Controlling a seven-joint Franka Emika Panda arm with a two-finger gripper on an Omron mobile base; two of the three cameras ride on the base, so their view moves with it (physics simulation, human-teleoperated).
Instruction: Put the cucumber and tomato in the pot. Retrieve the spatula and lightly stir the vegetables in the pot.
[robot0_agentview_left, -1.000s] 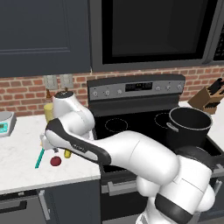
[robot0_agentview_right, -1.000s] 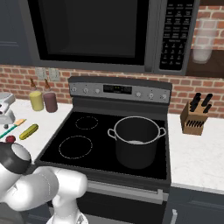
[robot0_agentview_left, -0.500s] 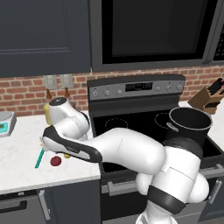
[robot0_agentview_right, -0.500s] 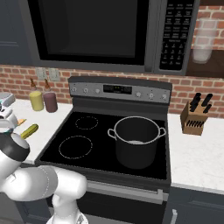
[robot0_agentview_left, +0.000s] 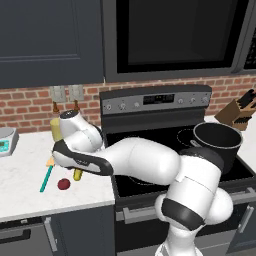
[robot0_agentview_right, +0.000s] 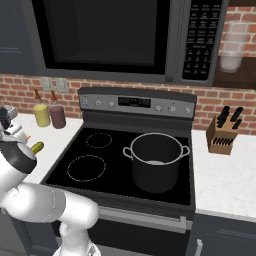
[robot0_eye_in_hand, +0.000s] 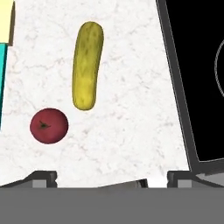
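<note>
Black stove (robot0_agentview_right: 125, 165) sits mid-scene, with white marble counter (robot0_agentview_left: 25, 170) to its left. Pot (robot0_agentview_right: 156, 161) stands upright on the right front burner, apart from everything else; I see no vegetables in it.

My arm reaches left over the counter, and my gripper (robot0_eye_in_hand: 111, 177) hangs above the marble beside the stove's left edge. Jaws stand wide, holding nothing; the two fingertips (robot0_eye_in_hand: 41, 177) show far apart in the hand view.

Spatula (robot0_agentview_left: 46, 175) lies flat on the counter, left of the vegetables, teal handle pointing toward the near edge, blade at the far end.

Cucumber (robot0_eye_in_hand: 87, 64) lies flat on the marble between spatula and stove, touching neither. In the left base view part of it is hidden by my arm.

Tomato (robot0_eye_in_hand: 49, 125) rests just beside the cucumber's near end, slightly left of it, not touching.
</note>
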